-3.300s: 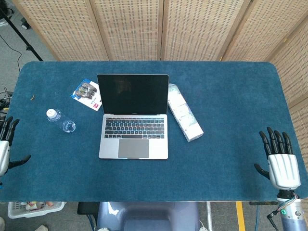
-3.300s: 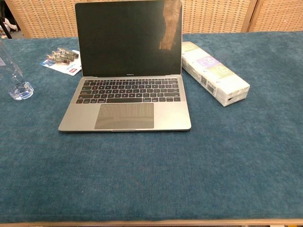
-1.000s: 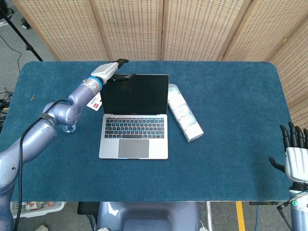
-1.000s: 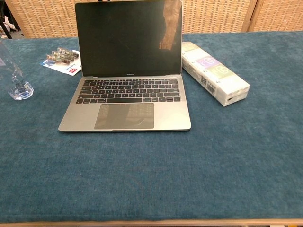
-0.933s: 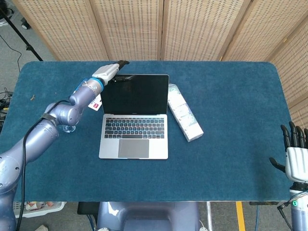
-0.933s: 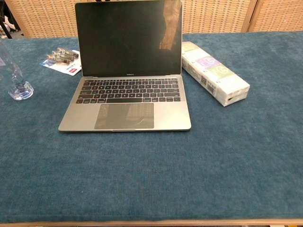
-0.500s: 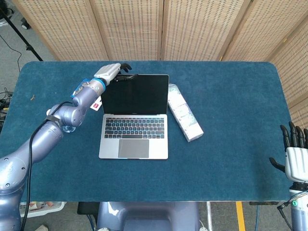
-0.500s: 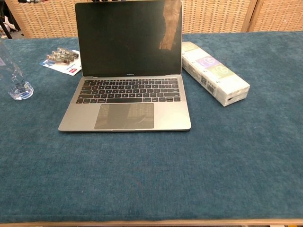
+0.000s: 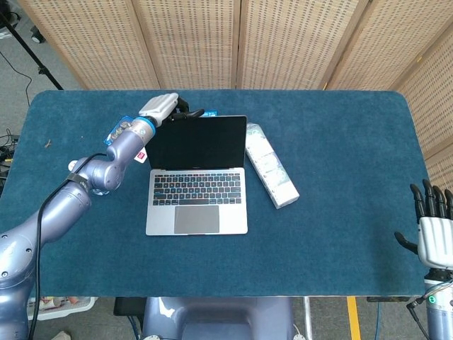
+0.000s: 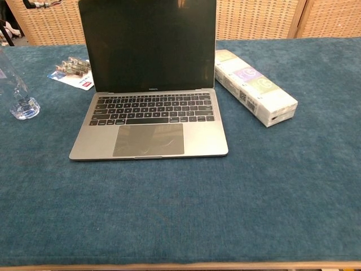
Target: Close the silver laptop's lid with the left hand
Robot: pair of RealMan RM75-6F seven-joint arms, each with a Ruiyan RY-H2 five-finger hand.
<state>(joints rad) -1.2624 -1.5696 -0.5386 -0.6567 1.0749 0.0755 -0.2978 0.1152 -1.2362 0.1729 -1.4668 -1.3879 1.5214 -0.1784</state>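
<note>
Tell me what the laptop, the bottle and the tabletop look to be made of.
Laptop: likely aluminium, with a matte silver-grey shell and a glossy black screen.
Bottle: clear plastic, probably; the table shows through it.
Tabletop: teal fabric, felt or short-pile, with a fuzzy mottled texture.

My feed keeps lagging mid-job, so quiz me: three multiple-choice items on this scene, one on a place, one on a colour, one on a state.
1. Where does the long tissue pack lie?
A. at the laptop's right side
B. on the keyboard
C. beside the water bottle

2. What colour is the table cover?
A. red
B. dark blue
C. white

3. How does the laptop lid stand?
A. shut flat
B. raised, screen dark
C. raised, screen lit

Key: 1 A, the tissue pack lies along the right edge of the silver laptop, far from the water bottle. 2 B, the table cover is dark blue all over. 3 B, the lid is up with a black screen, and the left hand is at its top left corner; the right hand hangs off the table's right edge, holding nothing.
</note>
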